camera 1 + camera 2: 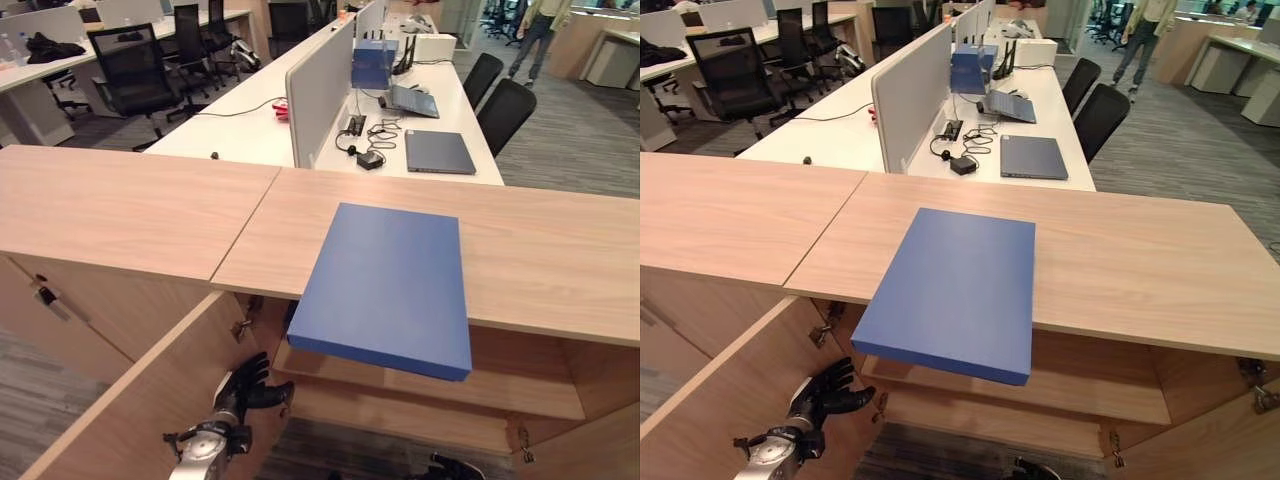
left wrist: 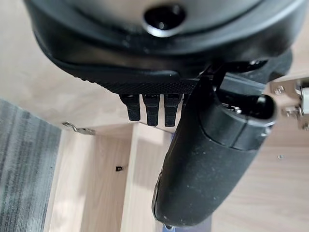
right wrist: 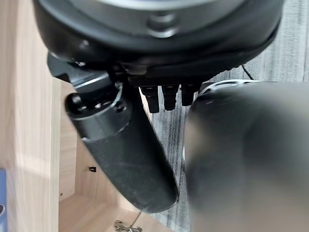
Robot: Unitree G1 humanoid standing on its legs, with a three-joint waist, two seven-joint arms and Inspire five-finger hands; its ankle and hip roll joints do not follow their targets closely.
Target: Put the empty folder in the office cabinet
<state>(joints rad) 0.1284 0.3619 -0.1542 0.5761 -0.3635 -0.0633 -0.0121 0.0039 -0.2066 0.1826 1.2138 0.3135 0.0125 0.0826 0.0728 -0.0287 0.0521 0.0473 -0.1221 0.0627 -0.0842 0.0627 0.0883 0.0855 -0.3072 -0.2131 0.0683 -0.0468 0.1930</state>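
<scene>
A flat blue folder (image 1: 388,283) lies on the wooden cabinet top (image 1: 545,250), its near end jutting out past the front edge above the open cabinet. Below it the inner shelf (image 1: 500,392) shows bare wood. My left hand (image 1: 243,388) hangs low beside the swung-out cabinet door (image 1: 120,425), fingers relaxed and holding nothing; its thumb (image 2: 207,154) stands out before the cabinet's interior. My right hand (image 1: 455,466) just peeks in at the bottom below the shelf, and its thumb (image 3: 126,145) sticks out with nothing in its grasp.
Behind the cabinet stands a white desk (image 1: 250,120) with a grey divider (image 1: 320,90), a closed laptop (image 1: 438,151), cables and a blue box (image 1: 373,62). Black office chairs (image 1: 135,70) stand left and right. A person (image 1: 537,30) walks at the far back.
</scene>
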